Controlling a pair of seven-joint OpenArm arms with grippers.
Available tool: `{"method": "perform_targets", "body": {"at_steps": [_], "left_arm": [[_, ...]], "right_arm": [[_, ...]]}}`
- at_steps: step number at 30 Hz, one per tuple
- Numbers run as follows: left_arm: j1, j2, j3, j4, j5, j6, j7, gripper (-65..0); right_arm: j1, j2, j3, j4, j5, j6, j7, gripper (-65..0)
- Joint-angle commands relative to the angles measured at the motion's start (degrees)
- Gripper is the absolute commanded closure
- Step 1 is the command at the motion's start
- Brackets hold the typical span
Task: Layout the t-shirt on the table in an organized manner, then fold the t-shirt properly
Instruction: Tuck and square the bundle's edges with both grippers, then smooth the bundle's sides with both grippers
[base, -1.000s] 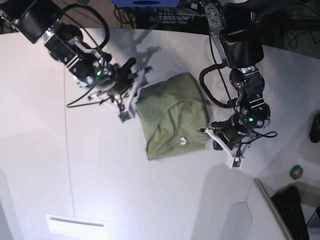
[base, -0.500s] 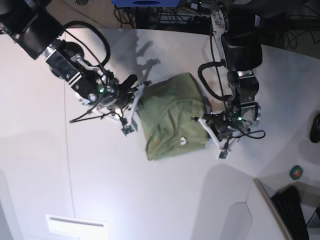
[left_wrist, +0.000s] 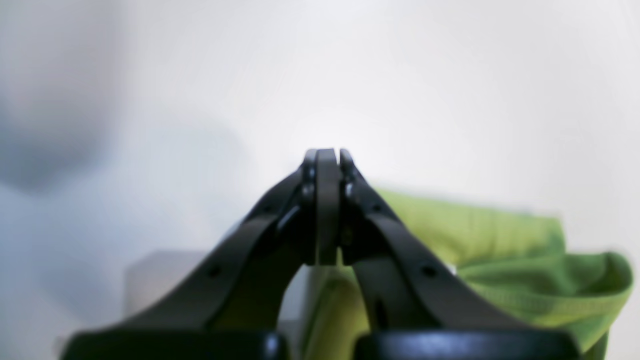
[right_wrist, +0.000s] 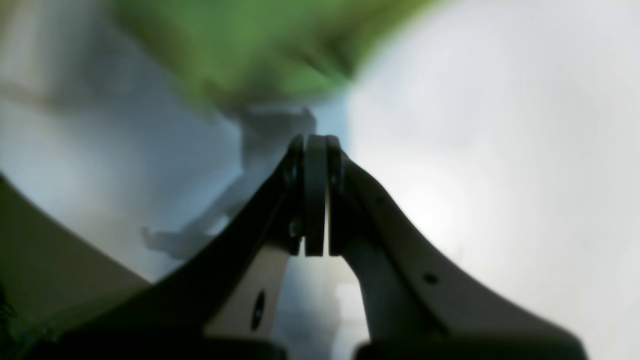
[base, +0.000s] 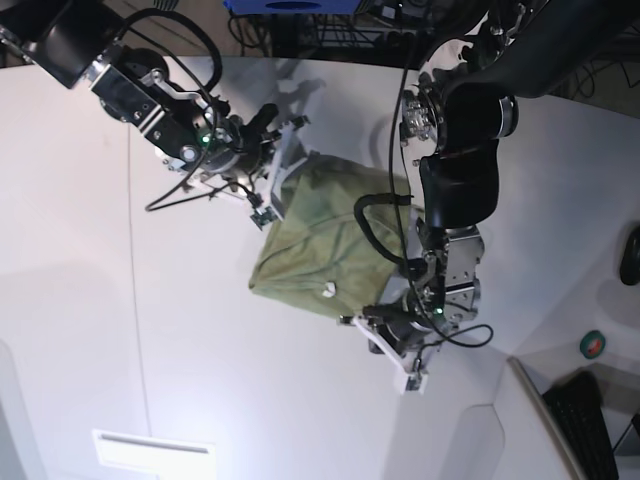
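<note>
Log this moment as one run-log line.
t-shirt: folded bundle on table | left gripper: shut, empty, beside shirt | right gripper: shut, empty

Black arms, white brackets, looping black cables.

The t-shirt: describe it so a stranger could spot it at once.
Find the large white table filling the base view. Near its middle, between the two black robot arms, lies the t-shirt, folded into a compact, wrinkled bundle. It is the only soft, olive-green thing there, with a small white tag near its lower edge.
</note>
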Motion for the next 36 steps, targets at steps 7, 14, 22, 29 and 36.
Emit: {"method": "perform_targets", "body": {"at_steps": [7, 14, 22, 29, 36], "left_arm": [[10.35, -0.07, 4.63, 29.7, -9.56, -2.21, 14.36, 0.0], [22.75, -1.74, 10.08, 38.93, -16.15, -0.98, 15.77, 0.0], [28.28, -3.59, 10.08, 39.72, -16.24, -0.98, 15.68, 0.0], [29.69, -4.47, 4.19, 40.16, -16.24, -1.15, 15.68, 0.0], [31.45, -7.45, -8.91, 40.25, -16.24, -7.31, 15.68, 0.0]], "right_arm": [[-5.88, 3.67, 11.74, 19.85, 0.37, -2.12, -5.64, 0.0], [-3.16, -2.39, 12.36, 23.1, 0.37, -1.68, -8.1, 0.0], [-1.05, -8.46, 12.36, 13.16, 0.37, 6.23, -7.31, 0.0], [0.45, -9.25, 12.36, -3.1, 0.28, 9.4, 2.54, 0.0], [0.63, -6.97, 12.36, -4.42, 0.28, 9.75, 5.44, 0.0]]}}
